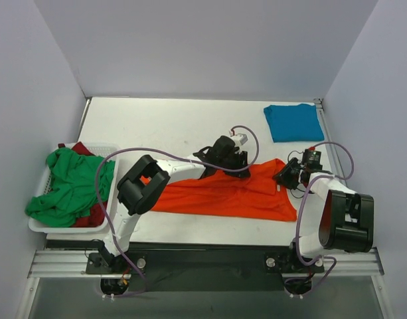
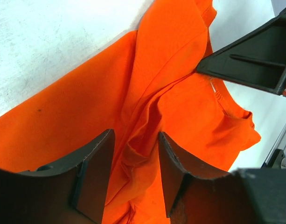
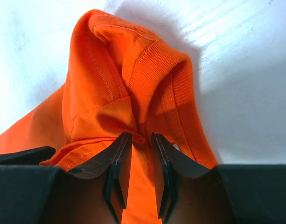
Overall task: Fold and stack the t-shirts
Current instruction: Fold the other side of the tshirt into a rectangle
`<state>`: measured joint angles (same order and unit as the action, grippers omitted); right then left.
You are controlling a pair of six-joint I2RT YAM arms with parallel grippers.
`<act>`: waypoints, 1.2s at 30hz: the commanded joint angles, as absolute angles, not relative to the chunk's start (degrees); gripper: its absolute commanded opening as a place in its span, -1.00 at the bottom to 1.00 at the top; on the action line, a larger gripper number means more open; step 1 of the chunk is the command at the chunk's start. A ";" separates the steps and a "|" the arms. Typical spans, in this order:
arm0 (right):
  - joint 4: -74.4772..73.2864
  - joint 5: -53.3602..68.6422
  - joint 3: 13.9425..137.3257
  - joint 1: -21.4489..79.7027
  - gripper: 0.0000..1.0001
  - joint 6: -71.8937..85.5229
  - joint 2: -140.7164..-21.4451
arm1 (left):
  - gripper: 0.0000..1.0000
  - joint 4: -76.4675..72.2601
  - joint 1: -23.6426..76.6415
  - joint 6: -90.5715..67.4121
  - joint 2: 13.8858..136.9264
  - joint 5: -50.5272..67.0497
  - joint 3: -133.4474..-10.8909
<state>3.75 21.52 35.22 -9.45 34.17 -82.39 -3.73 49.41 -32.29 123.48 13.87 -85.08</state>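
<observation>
White table [image 1: 176,126], pale walls [image 1: 203,46]. The left gripper [image 2: 136,140] reaches low across it, fingers apart, straddling a raised fold of the orange shirt [image 1: 230,193]. The right gripper [image 3: 142,137], elbow bent back, is closing on that shirt's collar, with cloth bunched just beyond its fingertips.

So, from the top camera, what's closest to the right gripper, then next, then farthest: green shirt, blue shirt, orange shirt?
1. Orange shirt: right at the right gripper's fingertips.
2. Blue shirt: folded, at the far right corner.
3. Green shirt: far left, in the basket.
</observation>
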 commanded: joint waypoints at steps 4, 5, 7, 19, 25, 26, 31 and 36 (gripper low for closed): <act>6.24 22.94 33.58 -9.84 -0.53 34.98 -81.74 | -0.04 -5.54 49.75 -31.99 122.35 14.94 -86.31; 6.33 22.94 33.31 -9.84 -0.59 34.98 -81.56 | -0.08 -5.62 49.75 -31.99 122.08 14.85 -86.05; 6.68 23.20 33.14 -9.84 -0.68 34.98 -81.47 | -0.18 -6.15 49.66 -32.17 121.73 14.85 -85.52; 2.56 23.03 29.80 -9.67 -1.00 33.84 -73.49 | -0.66 -7.12 49.66 -31.99 118.39 14.85 -81.65; 0.18 22.59 26.20 -9.23 -0.99 32.70 -65.66 | -0.66 -8.70 49.75 -31.38 115.49 14.15 -77.35; -1.56 22.41 25.67 -9.05 -0.99 32.61 -64.09 | -0.65 -9.05 49.75 -31.38 115.23 14.15 -77.00; -2.72 22.41 22.50 -8.70 -0.98 32.43 -60.21 | -0.57 -12.04 49.83 -31.03 113.30 14.59 -72.87; -3.95 22.68 20.31 -8.18 -0.96 33.22 -56.34 | -0.48 -14.59 50.27 -30.67 112.15 14.76 -69.97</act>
<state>-1.72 22.79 21.02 -8.84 33.41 -58.70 -9.93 49.84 -32.05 115.46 14.02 -71.11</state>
